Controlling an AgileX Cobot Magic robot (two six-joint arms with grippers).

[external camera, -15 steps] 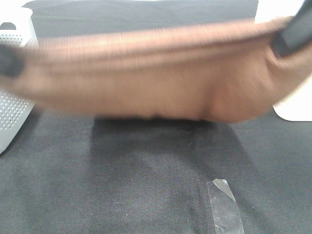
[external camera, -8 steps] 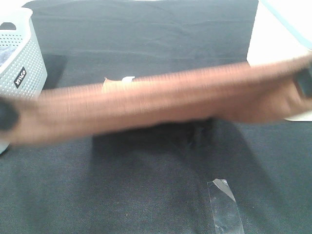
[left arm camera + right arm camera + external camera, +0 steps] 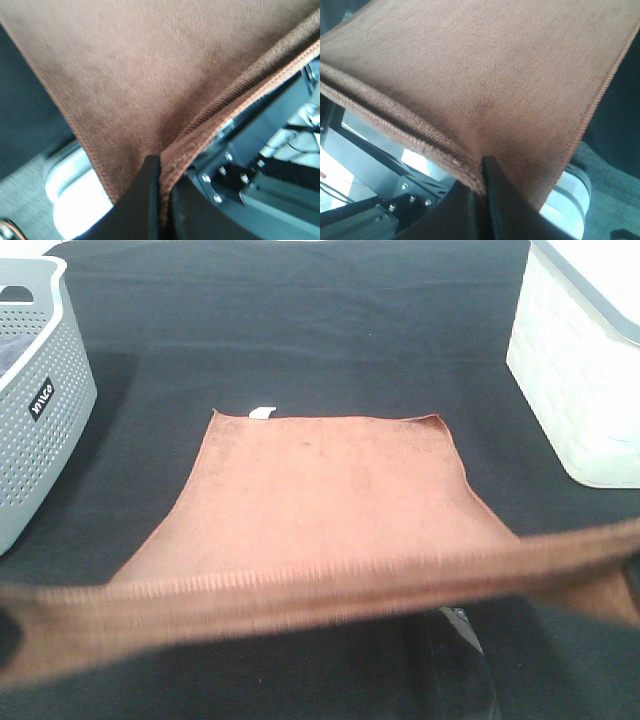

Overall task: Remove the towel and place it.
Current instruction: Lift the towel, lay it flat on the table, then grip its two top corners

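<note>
The towel's near hem is stretching, blurred, across the whole front of the high view. It is lower than a second ago, when the cloth was hanging bunched in the air and hiding the middle of the table. The left gripper is clamping one near corner, its jaws closed over the stitched hem. The right gripper is pinching the other corner the same way. From that raised hem the towel is sloping down and away, and its far part is now lying flat on the cover, where half a second ago only a far corner was showing. The far hem is running straight with both corners spread, and the tag is sticking out near its left corner. The grey basket is standing well left of the towel and the white basket well right, neither touching it. Bare cover is showing on both sides and beyond the far hem.
</note>
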